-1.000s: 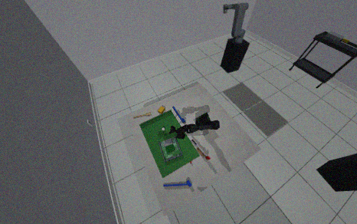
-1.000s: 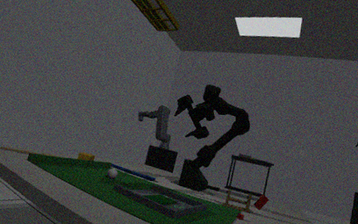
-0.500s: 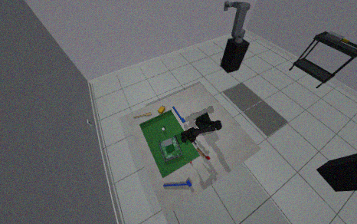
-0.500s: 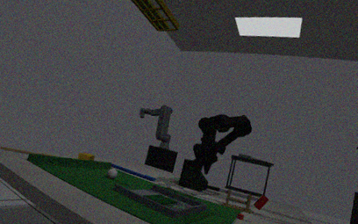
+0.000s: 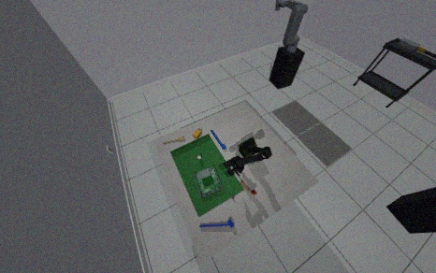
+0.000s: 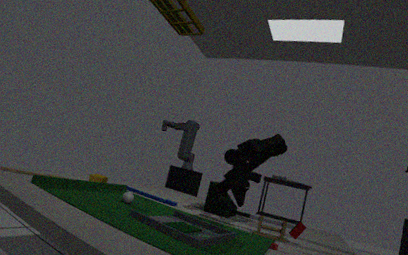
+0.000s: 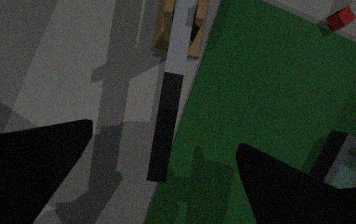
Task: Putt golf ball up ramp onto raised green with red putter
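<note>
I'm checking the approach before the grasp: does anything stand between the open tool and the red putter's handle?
Nothing visible does: the handle's dark grip shows unobstructed between the open tool's fingers. The wooden rest sits farther along the shaft.

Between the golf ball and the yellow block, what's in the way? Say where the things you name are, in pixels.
The low green end wall (image 5: 189, 144) (image 6: 77, 185) stands between them, as the top and exterior views show.
</note>
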Controlling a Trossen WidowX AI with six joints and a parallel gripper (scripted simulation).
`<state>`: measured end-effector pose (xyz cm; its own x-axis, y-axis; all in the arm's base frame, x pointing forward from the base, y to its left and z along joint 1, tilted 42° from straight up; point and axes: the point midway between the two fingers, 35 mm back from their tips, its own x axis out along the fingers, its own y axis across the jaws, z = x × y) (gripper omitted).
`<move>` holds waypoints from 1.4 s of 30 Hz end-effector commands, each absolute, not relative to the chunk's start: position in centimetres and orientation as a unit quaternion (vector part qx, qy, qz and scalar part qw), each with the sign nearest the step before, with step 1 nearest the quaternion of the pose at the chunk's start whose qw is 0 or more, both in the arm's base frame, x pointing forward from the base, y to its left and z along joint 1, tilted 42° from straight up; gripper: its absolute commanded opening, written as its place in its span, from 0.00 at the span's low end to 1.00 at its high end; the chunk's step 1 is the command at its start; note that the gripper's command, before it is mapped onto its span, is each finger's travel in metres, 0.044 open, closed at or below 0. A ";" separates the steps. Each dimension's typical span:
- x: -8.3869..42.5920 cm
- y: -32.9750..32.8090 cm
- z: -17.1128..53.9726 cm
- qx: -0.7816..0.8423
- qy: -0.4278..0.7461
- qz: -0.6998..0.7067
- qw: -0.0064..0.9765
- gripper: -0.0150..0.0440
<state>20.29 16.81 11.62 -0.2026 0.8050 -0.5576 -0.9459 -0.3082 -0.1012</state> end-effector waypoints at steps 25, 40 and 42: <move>19.4 20.2 7.9 -0.260 0.133 0.766 0.572 1.00; 19.3 20.9 7.3 -0.261 0.129 0.767 0.572 0.78; 19.3 20.9 7.3 -0.261 0.129 0.767 0.572 0.69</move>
<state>19.28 20.89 7.26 -0.2108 0.8098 -0.5476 -0.9451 -0.3119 -0.0975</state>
